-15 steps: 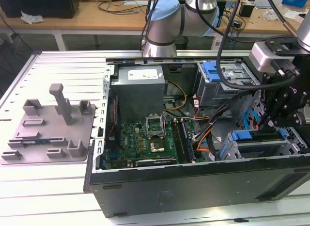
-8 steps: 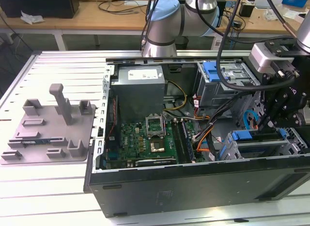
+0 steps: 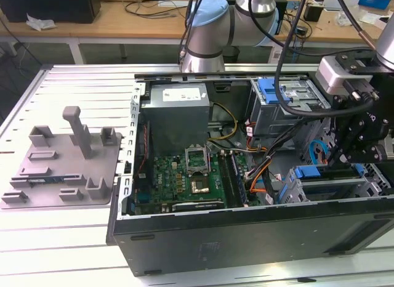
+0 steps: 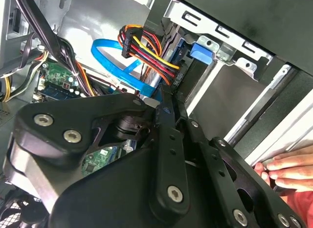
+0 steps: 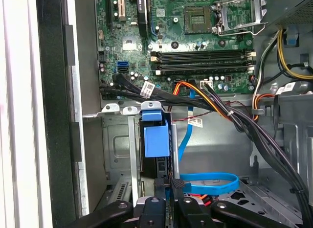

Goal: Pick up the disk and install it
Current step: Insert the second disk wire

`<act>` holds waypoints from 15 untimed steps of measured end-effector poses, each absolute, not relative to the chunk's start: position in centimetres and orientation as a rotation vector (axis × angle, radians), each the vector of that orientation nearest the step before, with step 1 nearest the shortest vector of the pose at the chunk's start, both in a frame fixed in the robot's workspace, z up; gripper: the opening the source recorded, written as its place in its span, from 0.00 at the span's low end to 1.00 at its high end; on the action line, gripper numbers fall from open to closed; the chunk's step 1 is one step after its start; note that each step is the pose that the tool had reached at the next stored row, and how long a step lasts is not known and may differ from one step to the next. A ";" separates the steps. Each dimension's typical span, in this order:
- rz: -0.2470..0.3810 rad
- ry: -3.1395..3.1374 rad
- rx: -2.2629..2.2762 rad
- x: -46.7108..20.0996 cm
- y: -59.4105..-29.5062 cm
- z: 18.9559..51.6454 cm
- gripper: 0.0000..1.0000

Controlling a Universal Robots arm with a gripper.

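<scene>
The disk [image 5: 155,140] stands on edge in the lower drive cage of the open computer case, its blue carrier frame and tab facing up. In the exterior view the disk [image 3: 315,172] shows as a blue strip in the cage at the case's right end. My gripper [image 5: 170,185] sits right at the disk's end, beside a blue data cable [image 5: 210,181]. In the second wrist view the gripper [image 4: 167,100] has its two fingers lying close together, shut, with the blue tab [image 4: 200,52] just beyond the tips. From outside, the gripper [image 3: 337,159] hangs low inside the case.
Black and orange cable bundles [image 5: 215,103] cross between the motherboard [image 3: 184,176] and the cage. A second grey cage with a blue bracket [image 3: 271,90] stands at the back. A person's hand [image 4: 288,169] is over the table beside the case. A grey fixture plate [image 3: 61,167] lies to the exterior view's left.
</scene>
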State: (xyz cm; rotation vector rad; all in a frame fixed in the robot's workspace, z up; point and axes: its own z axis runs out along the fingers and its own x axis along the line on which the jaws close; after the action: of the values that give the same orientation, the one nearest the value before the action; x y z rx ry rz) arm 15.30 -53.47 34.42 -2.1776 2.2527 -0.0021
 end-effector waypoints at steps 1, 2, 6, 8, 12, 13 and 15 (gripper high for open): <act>-0.002 2.253 -2.178 15.3 -53.5 34.4 0.16; -0.002 2.253 -2.178 15.3 -53.5 34.4 0.16; -0.002 2.252 -2.178 15.3 -53.5 34.3 0.16; -0.002 2.251 -2.179 15.3 -53.5 34.2 0.16; -0.002 2.251 -2.180 15.3 -53.5 34.1 0.16; -0.002 2.251 -2.180 15.3 -53.5 34.1 0.16; -0.002 2.250 -2.180 15.3 -53.5 34.0 0.16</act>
State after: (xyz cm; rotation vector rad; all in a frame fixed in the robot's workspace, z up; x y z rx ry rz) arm 15.30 -53.47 34.03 -2.1799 2.2504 -0.0021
